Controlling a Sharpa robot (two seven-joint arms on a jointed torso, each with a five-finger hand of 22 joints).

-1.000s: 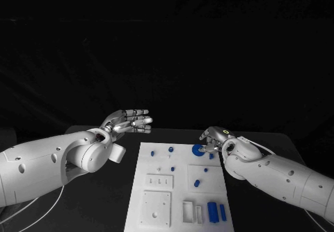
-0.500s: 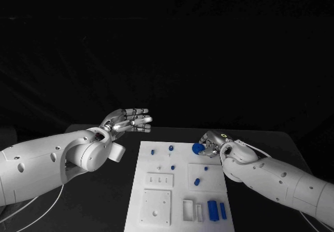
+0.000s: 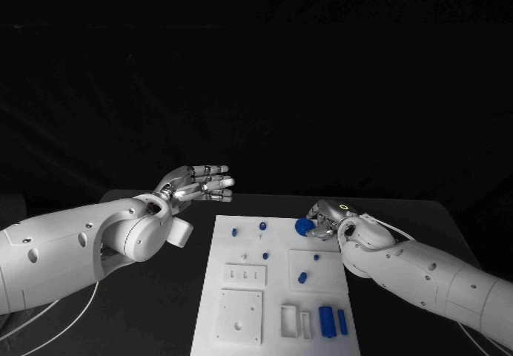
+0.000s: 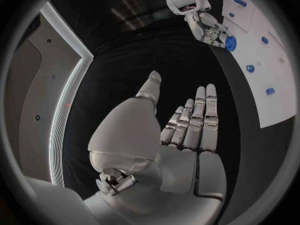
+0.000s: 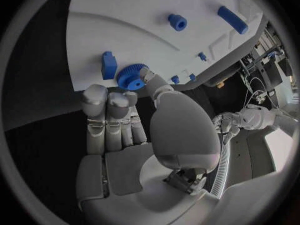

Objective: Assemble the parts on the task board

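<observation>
Right hand (image 3: 324,215) reaches around a blue gear (image 5: 131,77) resting near the task board's (image 3: 242,288) far edge; left hand (image 3: 199,184) hovers wide, holding nothing.

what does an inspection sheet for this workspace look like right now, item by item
surface: black table, bare where it shows beside the board
job's things: white task board lies mid-table; blue gear rests near the board's far right corner; small blue parts stand on the board; long blue pieces lie beside the slots at its near right
clutter: nothing seen
hands: right hand reaches around the gear; left hand hovers off the board's far left corner, fingers apart, holding nothing
cables: a pale cable hangs under the left arm; another runs along the right arm near the wrist
surroundings: dark backdrop behind the table
</observation>
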